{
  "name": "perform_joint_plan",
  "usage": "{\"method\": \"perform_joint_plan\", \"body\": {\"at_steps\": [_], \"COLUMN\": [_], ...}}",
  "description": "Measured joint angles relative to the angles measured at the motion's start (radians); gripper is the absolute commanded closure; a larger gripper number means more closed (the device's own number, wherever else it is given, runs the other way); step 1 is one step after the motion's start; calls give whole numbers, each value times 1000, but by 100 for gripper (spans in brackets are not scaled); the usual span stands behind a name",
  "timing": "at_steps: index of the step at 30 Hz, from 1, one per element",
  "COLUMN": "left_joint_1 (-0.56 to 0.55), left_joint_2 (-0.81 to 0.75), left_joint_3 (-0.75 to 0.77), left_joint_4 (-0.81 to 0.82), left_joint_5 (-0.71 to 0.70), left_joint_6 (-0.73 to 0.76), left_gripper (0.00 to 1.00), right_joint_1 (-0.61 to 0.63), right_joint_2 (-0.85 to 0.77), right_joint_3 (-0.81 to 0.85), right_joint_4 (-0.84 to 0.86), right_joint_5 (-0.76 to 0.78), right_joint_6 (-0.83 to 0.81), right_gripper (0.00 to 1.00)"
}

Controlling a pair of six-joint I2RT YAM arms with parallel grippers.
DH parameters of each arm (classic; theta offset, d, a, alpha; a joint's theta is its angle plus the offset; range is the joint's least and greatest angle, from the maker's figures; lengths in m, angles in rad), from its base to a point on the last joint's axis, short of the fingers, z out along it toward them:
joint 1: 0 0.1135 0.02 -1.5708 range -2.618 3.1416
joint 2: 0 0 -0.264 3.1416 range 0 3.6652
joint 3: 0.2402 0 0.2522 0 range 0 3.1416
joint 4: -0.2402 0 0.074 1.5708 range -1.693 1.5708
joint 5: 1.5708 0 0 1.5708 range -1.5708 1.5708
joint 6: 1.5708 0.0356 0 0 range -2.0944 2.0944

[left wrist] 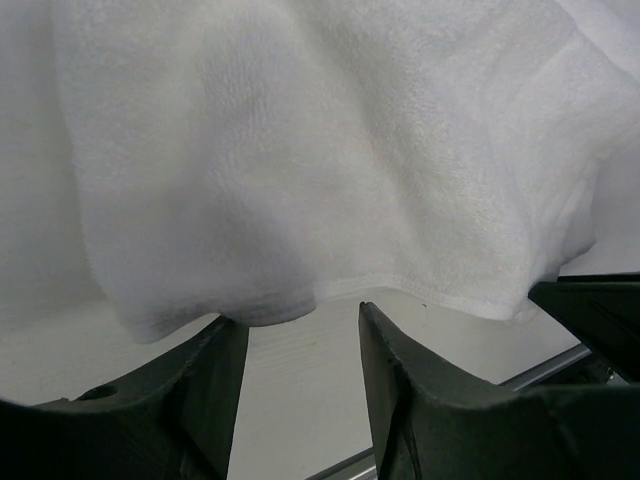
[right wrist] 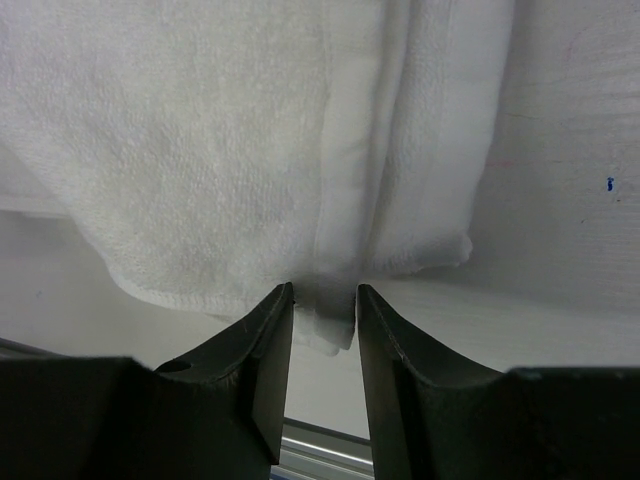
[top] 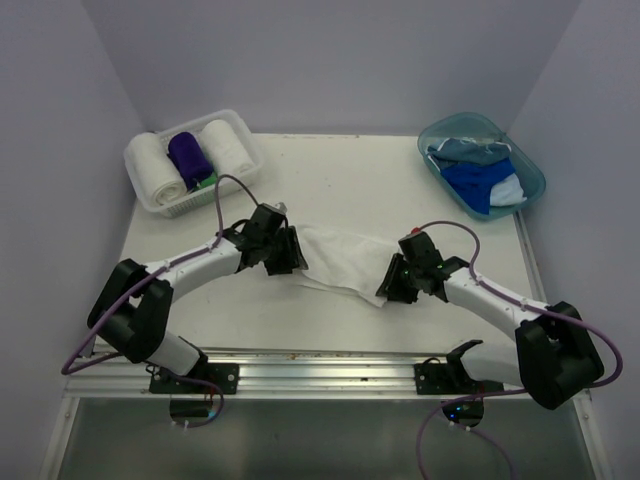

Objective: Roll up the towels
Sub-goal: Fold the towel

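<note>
- The white towel (top: 335,258) is lying rumpled in the middle of the table (top: 300,180), partly folded over. I am judging it to be the one being worked, since it is the only cloth spread out.
- The left gripper (top: 288,251) is sitting at the towel's left end and the right gripper (top: 392,290) at its lower right end. I read this as taking one end each, so the cloth can be handled evenly.
- In the left wrist view the jaws are standing apart with bare table showing between them. The hem is drooping just above the fingertips (left wrist: 225,340) and nothing is being pinched.
- In the right wrist view the gap is narrower and a folded corner of hem is lying between the fingertips (right wrist: 277,305). I cannot tell whether they are gripping it.
- The basket (top: 237,122) at the upper left is holding finished rolls: two white rolls (top: 155,165) with a purple roll (top: 188,155) between them. That looks like where the rolled towels go.
- The tub (top: 528,158) at the upper right is holding loose blue towels (top: 475,182), probably waiting their turn.
- My judgement is that rolling of this towel is not yet beginning.
</note>
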Motion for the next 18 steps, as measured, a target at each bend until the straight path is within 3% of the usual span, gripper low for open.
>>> {"method": "perform_joint_plan", "body": {"at_steps": [5,10,14,18], "left_joint_1": [0,0,0,0], "left_joint_2": [14,14,14,31], "left_joint_3": [-31,-57,-74,-83], "left_joint_4": [28,48,96,144], "left_joint_5": [52,60,60,58], "left_joint_6": [6,5,1,-3], "left_gripper": [40,42,45,47], "right_joint_1": [-2,-7,-14,-17], "right_joint_2": [2,3,2,0], "right_joint_3": [-8,-8,-20,-24], "right_joint_4": [8,20,30,27], "right_joint_5": [-1,-10,-21,-23], "right_joint_6": [4,10,19,23], "right_gripper": [62,63,78,99]}}
